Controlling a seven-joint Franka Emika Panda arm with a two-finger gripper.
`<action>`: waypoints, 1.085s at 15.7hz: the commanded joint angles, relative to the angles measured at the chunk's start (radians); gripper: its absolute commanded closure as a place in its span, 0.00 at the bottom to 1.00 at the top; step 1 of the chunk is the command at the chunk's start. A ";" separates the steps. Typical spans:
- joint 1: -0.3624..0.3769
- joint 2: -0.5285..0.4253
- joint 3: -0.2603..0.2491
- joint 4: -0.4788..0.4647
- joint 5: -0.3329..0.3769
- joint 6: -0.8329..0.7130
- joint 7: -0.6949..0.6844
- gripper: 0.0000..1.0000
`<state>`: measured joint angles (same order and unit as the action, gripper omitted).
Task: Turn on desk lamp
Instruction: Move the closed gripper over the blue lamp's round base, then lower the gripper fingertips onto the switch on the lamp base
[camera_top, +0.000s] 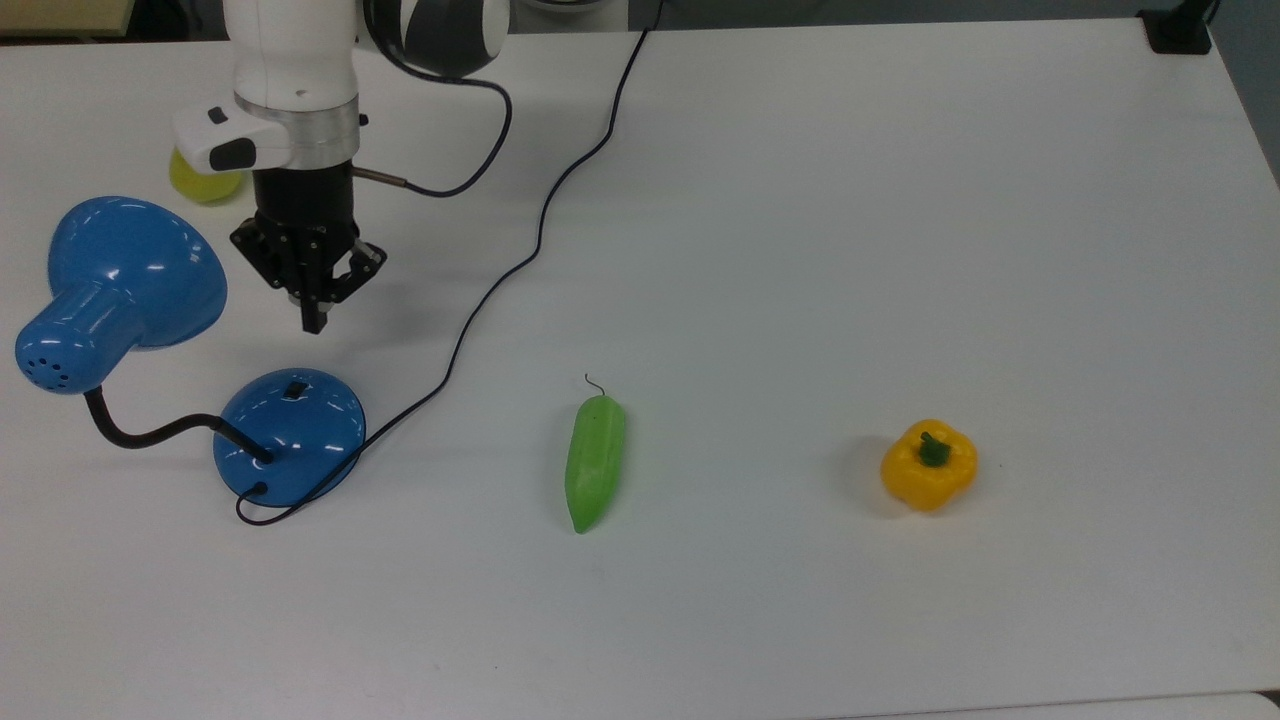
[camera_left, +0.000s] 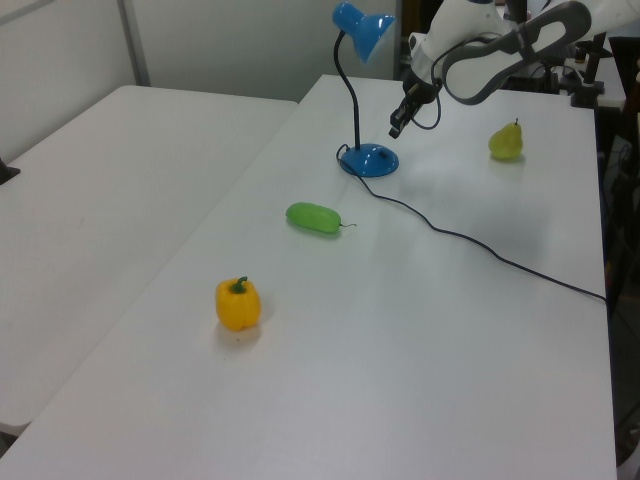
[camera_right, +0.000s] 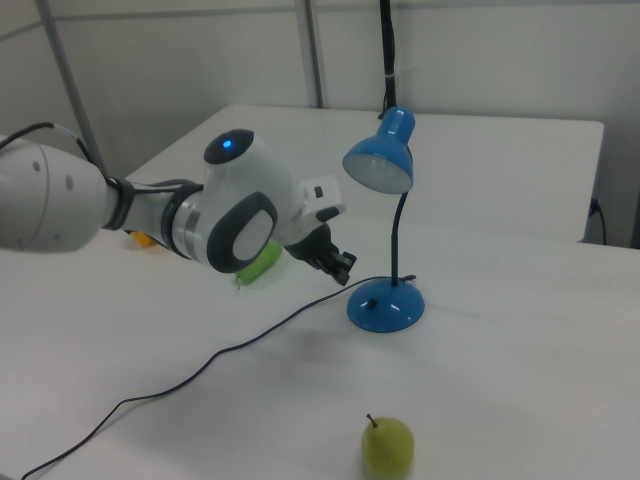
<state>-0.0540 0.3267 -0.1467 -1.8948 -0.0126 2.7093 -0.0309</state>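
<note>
white table (camera_top: 800, 200), tool (camera_top: 314, 325) near desk lamp (camera_top: 290, 435)

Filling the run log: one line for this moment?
gripper: shut, above table, short of lamp base | switch: untouched | lamp: off

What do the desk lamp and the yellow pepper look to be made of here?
The desk lamp: glossy blue painted metal or hard plastic, judging by sharp white highlights on shade and base; its neck is matte black and bendy. The yellow pepper: probably a plastic replica, with uniform colour and a smooth, waxy sheen.
</note>
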 joint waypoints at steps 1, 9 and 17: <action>-0.001 0.038 -0.016 -0.009 -0.020 0.104 0.029 0.99; -0.023 0.113 -0.016 0.003 -0.018 0.207 0.022 0.99; -0.029 0.155 -0.016 0.019 -0.015 0.253 0.022 0.99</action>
<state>-0.0866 0.4637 -0.1576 -1.8887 -0.0126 2.9403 -0.0309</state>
